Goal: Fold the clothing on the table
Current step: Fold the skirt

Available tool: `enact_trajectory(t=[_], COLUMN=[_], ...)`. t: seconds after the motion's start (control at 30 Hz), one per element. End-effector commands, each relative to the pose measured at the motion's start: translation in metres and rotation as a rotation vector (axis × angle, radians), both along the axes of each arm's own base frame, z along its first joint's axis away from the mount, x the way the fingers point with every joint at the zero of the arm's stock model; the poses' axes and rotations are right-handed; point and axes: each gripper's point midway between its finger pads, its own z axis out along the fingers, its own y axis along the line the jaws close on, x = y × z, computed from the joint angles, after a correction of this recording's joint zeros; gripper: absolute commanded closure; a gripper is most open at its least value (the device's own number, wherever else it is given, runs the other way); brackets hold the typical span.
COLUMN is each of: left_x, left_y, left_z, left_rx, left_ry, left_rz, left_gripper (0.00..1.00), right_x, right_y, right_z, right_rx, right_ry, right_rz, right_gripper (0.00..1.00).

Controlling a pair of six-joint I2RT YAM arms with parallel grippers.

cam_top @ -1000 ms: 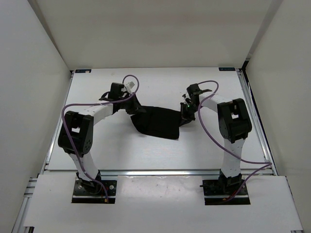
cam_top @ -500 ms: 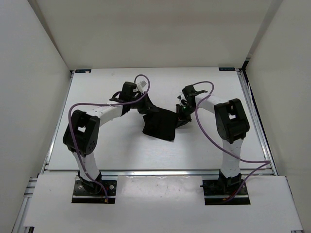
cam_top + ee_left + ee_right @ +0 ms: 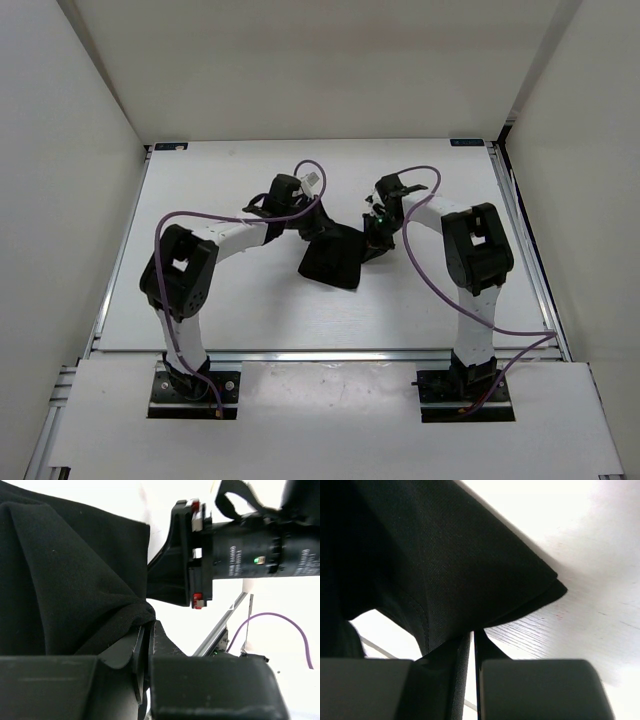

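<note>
**Both pincers clenched on the black garment, cloth gathered between them**

The left gripper [image 3: 318, 226] is clamped on the clothing [image 3: 335, 260]. In the left wrist view its jaws stand almost together, and a bunched fold of black fabric is nipped right at their tips. From that pinch the cloth spreads up and away from the jaws and fills the whole side of that view beyond them.

The right gripper [image 3: 370, 238] is likewise closed on the garment. In its wrist view the jaws leave only a thin slit, and the fabric runs down into it from above. A doubled corner of the cloth juts out past the fingertips to one side, with a soft shadow on the white surface beneath it.

From above, the two pincers sit near each other over the middle of the table [image 3: 230, 300] and face one another across the cloth. The left one holds the garment's left upper edge and the right one its right upper edge. The clothing lies between and just nearward of both fingertips, narrowed into a dark wedge that slopes toward the arm bases. Whether its lower edge rests on the tabletop or hangs just clear cannot be told.
</note>
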Motion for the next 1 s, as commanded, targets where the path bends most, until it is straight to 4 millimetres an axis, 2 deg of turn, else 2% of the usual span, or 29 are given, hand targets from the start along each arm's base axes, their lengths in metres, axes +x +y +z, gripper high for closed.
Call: enact_trajectory(t=[0.0,0.1,0.3,0.33,0.47,0.5,0.53,0.6,0.67,0.73,0.97], left_x=[-0.006,-0.007,-0.007,-0.005,-0.004,-0.001,-0.004,-0.001,-0.002,0.005,0.001], left_y=[-0.009,-0.016,-0.034,-0.035,-0.043,-0.044,-0.048,-0.054,-0.066,-0.073,-0.089], left_z=[-0.004,-0.009,-0.015,-0.016,-0.017,-0.015,-0.015,-0.006,0.01,0.032,0.098], left_rx=[0.0,-0.009,-0.012,-0.011,-0.021,-0.037,-0.049,-0.097,-0.15,-0.195,-0.365], left_ry=[0.0,-0.009,-0.006,-0.007,-0.011,-0.01,-0.002,-0.014,-0.025,-0.059,-0.1], left_rz=[-0.007,-0.01,-0.012,-0.011,-0.003,0.003,-0.003,-0.007,-0.028,-0.029,-0.071], left_gripper=[1.0,1.0,1.0,0.97,0.73,0.55,0.5,0.41,0.22,0.18,0.05], right_x=[0.011,0.015,0.011,0.008,0.006,0.006,0.006,0.001,0.003,0.0,0.01], right_y=[-0.002,-0.004,-0.012,-0.011,-0.016,-0.015,-0.016,-0.017,-0.019,-0.025,-0.052], right_z=[0.008,0.012,0.012,0.013,0.01,0.012,0.012,0.01,0.014,0.012,0.033], right_rx=[-0.007,0.002,-0.006,0.001,-0.008,0.0,0.0,-0.005,0.001,-0.005,-0.018], right_ry=[-0.036,-0.055,-0.05,-0.043,-0.048,-0.045,-0.052,-0.045,-0.062,-0.05,-0.11], right_rz=[0.005,0.002,-0.007,-0.005,-0.005,-0.011,-0.008,-0.005,-0.009,-0.031,-0.102], right_gripper=[0.88,0.89,0.89,0.89,0.89,0.89,0.89,0.89,0.89,0.89,0.89])
